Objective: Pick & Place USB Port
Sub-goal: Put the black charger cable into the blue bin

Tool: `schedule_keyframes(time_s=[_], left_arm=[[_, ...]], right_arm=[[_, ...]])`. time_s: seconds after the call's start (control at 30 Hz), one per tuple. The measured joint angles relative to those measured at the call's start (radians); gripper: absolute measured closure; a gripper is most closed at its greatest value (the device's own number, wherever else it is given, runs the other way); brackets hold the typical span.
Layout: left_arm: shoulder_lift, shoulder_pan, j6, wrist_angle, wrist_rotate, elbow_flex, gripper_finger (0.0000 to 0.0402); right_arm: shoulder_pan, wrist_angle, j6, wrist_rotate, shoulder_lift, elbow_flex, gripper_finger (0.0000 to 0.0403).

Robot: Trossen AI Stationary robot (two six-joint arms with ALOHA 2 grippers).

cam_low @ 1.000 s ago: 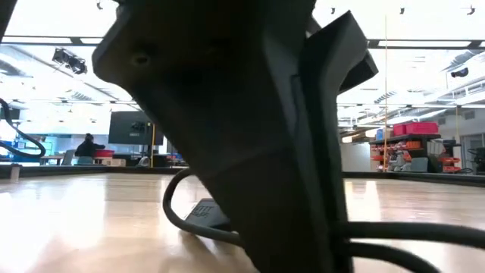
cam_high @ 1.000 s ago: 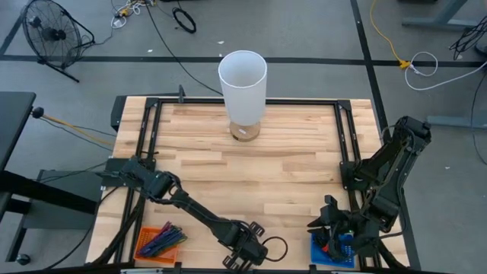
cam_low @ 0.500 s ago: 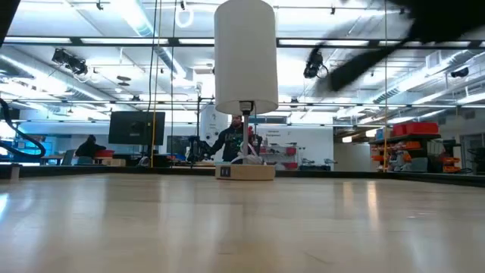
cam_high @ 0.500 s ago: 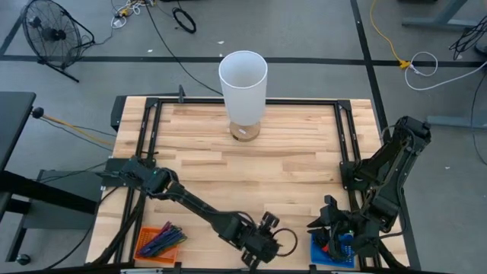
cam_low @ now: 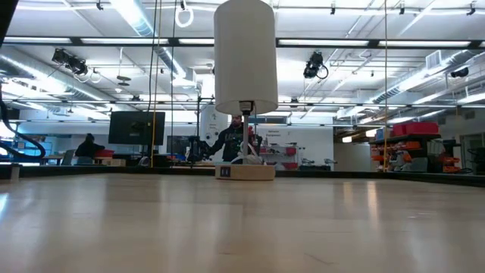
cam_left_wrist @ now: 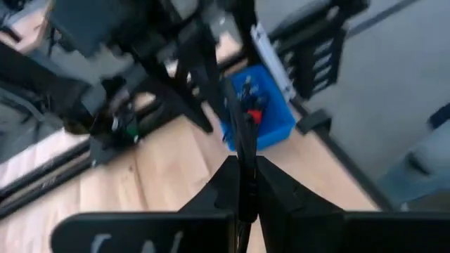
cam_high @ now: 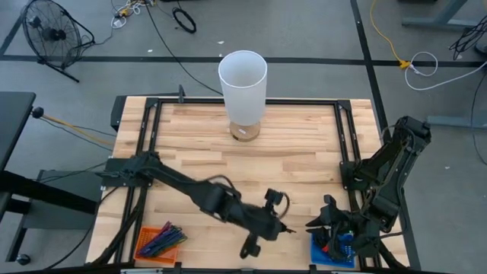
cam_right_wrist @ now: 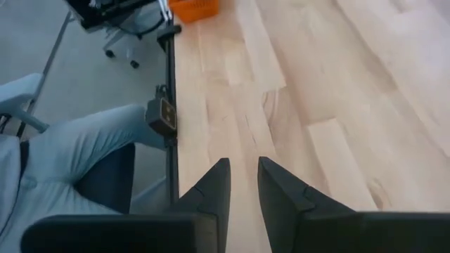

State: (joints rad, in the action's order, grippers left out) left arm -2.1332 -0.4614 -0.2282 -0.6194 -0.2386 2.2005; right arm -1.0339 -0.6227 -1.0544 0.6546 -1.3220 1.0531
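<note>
Between pads of left gripper: thin black USB cable, clamped tight, lifted off table for carrying. Ahead of it, near: blue bin, prob. the goal. Right gripper parked beside bin, slightly apart, holding nothing.

One lamp, one orange bin, one blue bin

We see a white lamp standing upright at the far middle of the wooden table; an orange tray of coloured sticks sits at the near left edge; a fan stands on the floor beyond.
</note>
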Motion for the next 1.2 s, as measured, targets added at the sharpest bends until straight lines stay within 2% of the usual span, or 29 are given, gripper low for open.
schedule_keyframes(time_s=[0.17,0.37,0.53,0.77,0.93,1.1,1.2], left_arm=[[0.057,0.042,0.002,0.091,0.155,0.000,0.0375],[0.073,0.083,0.019,0.097,0.185,0.000,0.0375],[0.074,0.097,0.030,0.115,0.261,-0.044,0.0375],[0.072,0.109,0.039,0.125,0.250,-0.105,0.0375],[0.072,0.118,0.040,0.137,0.243,-0.105,0.0375],[0.072,0.123,0.041,0.135,0.240,-0.105,0.0375],[0.072,0.123,0.041,0.134,0.240,-0.105,0.0375]], right_arm=[[0.000,0.019,0.034,0.060,0.000,0.000,0.0328],[0.000,0.102,0.147,0.127,0.000,0.000,0.0328],[0.000,0.168,0.270,0.190,0.002,0.000,0.0328],[0.000,0.228,0.385,0.295,0.018,0.000,0.0328],[0.000,0.341,0.508,0.297,0.021,0.000,0.0328],[0.000,0.508,0.703,0.248,0.022,0.000,0.0328],[0.000,0.543,0.763,0.260,0.022,0.000,0.0328]])
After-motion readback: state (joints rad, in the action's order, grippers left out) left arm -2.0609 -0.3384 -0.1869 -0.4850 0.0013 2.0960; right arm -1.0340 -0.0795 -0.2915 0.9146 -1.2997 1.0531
